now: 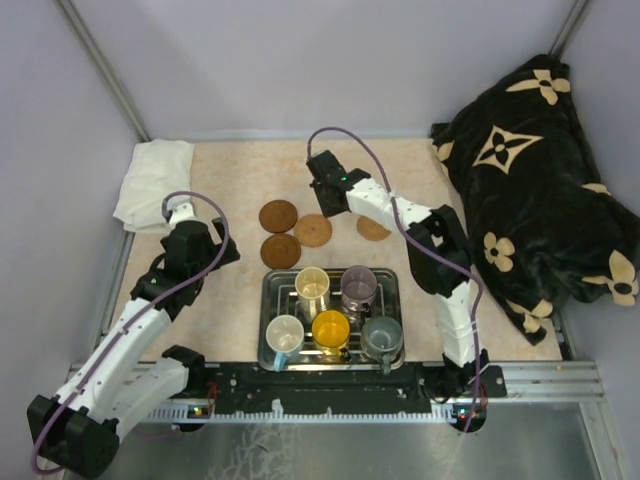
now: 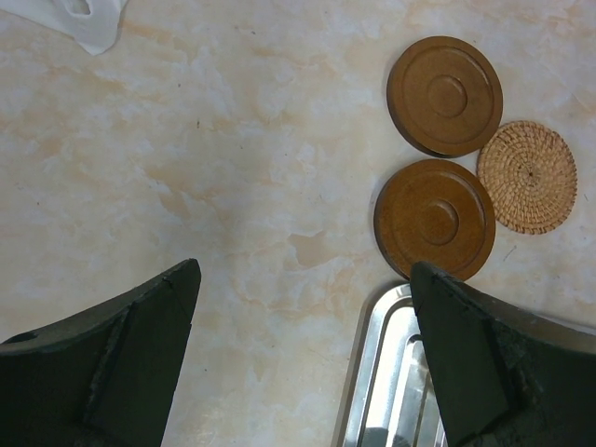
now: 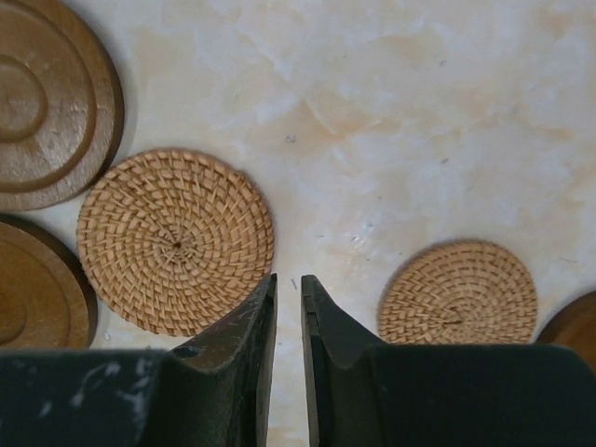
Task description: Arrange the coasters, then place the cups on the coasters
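1. Right hand [image 3: 289, 279] nearly closed, empty, over bare desk [image 3: 372, 112] between two woven coasters [image 3: 175, 240].
2. Left hand [image 2: 307, 270] wide, empty, near two dark wooden coasters [image 2: 434, 218].
3. Five cups [image 1: 331, 328] stand in the steel tray [image 1: 272, 290], none on a coaster.
4. White cloth [image 1: 153, 183] lies far left, black cushion [image 1: 540, 180] right.

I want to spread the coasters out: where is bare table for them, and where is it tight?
Bare: the stretch between the white cloth and the dark coasters, and the strip along the back wall. Crowded: dark and woven coasters bunched just behind the tray of cups.
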